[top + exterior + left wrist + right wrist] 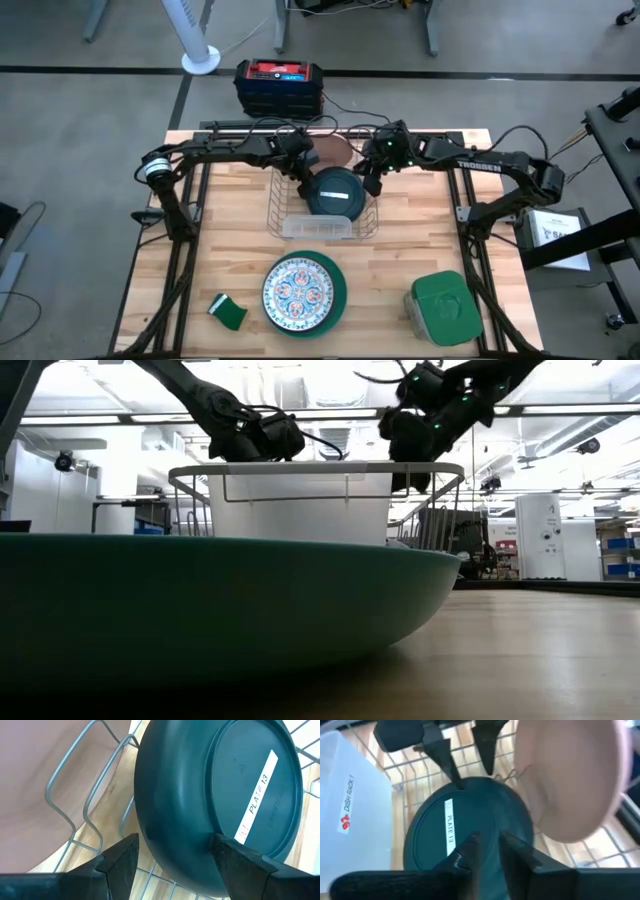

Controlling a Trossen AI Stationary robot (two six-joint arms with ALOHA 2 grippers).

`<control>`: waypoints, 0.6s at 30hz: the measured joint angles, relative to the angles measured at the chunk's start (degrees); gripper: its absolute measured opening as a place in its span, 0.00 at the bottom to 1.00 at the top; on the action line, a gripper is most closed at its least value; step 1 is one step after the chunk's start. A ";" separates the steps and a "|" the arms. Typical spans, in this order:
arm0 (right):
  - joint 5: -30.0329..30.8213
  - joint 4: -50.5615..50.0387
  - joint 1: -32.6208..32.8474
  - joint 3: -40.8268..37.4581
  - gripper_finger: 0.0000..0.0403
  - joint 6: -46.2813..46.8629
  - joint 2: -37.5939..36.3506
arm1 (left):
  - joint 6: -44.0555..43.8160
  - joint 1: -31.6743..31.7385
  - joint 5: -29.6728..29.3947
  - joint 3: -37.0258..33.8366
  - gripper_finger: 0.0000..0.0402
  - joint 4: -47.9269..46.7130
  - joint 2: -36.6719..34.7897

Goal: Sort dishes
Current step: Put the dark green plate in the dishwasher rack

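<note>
Plate label [256, 795], wrist and high views only

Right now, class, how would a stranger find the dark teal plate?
Look at the wire rack at the table's middle. The dark teal plate leans inside it, underside showing. Unlike the pink plate behind it, it carries a white label strip.

Bright teal-green plate [340, 296] mostly hidden beneath ornamented plate [298, 290]; salmon-pink plate [333, 150] half behind arms.
</note>
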 joint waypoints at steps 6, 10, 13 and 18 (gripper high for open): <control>0.25 -9.44 -0.30 7.25 0.32 -9.71 8.09 | -0.54 0.00 -0.18 -0.07 0.60 0.05 0.00; 0.49 -15.34 -0.58 11.51 0.41 -15.81 12.02 | -1.26 -0.09 -0.30 -0.11 0.60 0.08 0.00; 0.85 -17.18 -0.72 12.77 0.46 -18.78 13.04 | -1.40 -0.24 -0.44 -0.11 0.60 0.09 0.00; 4.81 -17.72 -1.43 14.11 0.55 -13.65 13.11 | -1.40 -0.48 -0.63 -0.46 0.60 0.55 0.00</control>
